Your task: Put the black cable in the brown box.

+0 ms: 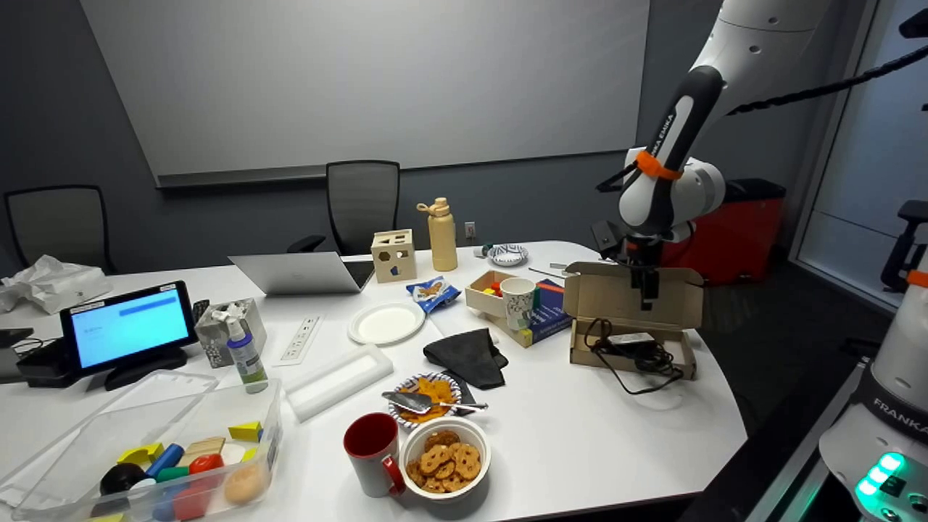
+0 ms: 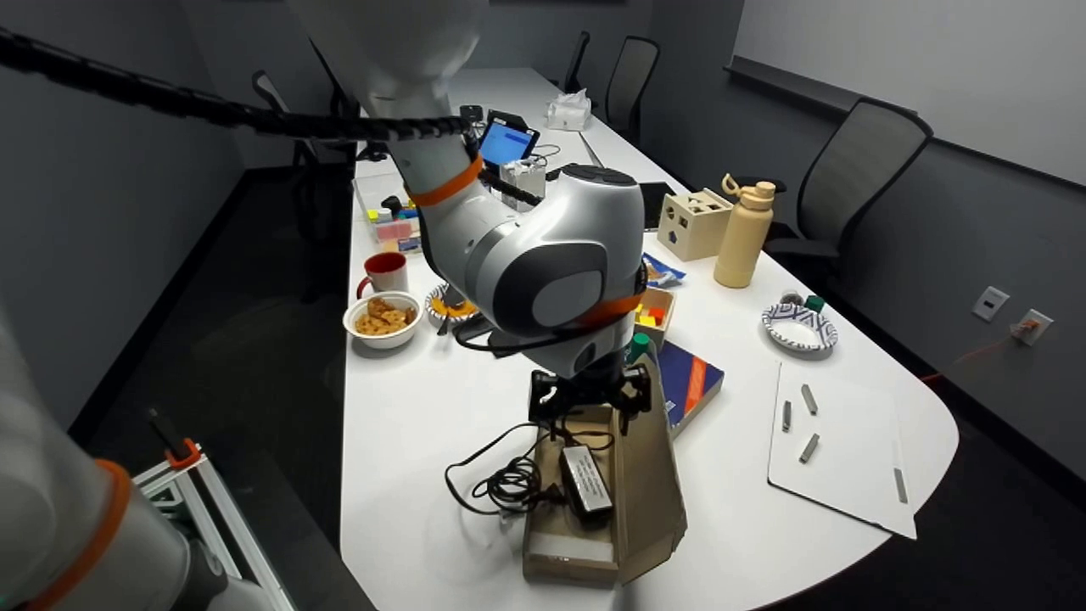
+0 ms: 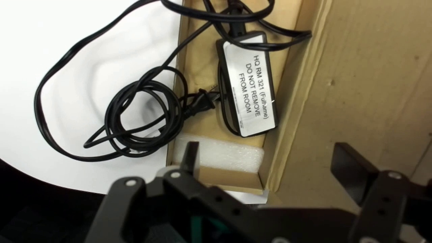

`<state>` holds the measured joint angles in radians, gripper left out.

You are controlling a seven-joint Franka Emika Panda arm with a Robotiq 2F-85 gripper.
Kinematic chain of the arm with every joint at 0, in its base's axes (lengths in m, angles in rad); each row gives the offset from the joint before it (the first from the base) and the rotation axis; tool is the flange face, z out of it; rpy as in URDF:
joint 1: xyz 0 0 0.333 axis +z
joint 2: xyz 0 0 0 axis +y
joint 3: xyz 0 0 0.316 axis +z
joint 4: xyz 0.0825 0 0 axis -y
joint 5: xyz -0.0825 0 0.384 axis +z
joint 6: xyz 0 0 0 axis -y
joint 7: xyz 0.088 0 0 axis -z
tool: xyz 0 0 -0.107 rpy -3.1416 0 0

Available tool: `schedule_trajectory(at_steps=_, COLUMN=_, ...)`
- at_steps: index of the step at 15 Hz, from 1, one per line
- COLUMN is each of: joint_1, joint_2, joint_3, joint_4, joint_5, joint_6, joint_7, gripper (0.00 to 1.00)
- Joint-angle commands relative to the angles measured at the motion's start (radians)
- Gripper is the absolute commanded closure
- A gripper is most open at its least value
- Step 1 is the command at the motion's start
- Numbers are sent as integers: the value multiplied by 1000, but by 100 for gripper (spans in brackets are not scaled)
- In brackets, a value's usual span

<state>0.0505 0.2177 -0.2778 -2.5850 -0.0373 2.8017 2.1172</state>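
Note:
The open brown box [image 1: 598,355] stands near the table's end in both exterior views [image 2: 568,567], its lid raised. The black cable [image 3: 145,145] lies partly in it. Its white-labelled adapter [image 3: 251,87] and plug rest inside the box [image 3: 233,177]. The coil [image 2: 513,484] hangs over the box's side, and a long loop lies on the table. My gripper [image 3: 266,155] is open and empty, with fingers wide apart above the box and its lid. In both exterior views the gripper [image 1: 645,290] [image 2: 590,420] is above the box, apart from the cable.
A blue book [image 2: 683,382] and a patterned cup [image 1: 518,301] stand close beside the box's lid. A black cloth [image 1: 470,357], a cookie bowl [image 1: 449,464] and a red mug [image 1: 373,453] are farther along. White foam [image 3: 219,153] lies in the box.

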Motion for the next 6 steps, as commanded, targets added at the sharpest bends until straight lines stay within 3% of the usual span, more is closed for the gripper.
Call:
schedule_trajectory(at_steps=1, joint_1=15, joint_2=-78, joint_3=-12, joint_4=-55, joint_5=-57, joint_6=-4, joint_7=63, gripper=0)
schedule_trajectory(at_steps=6, joint_1=14, joint_2=-106, joint_3=3, joint_4=-80, joint_5=-109, joint_6=8, joint_7=136, gripper=0)
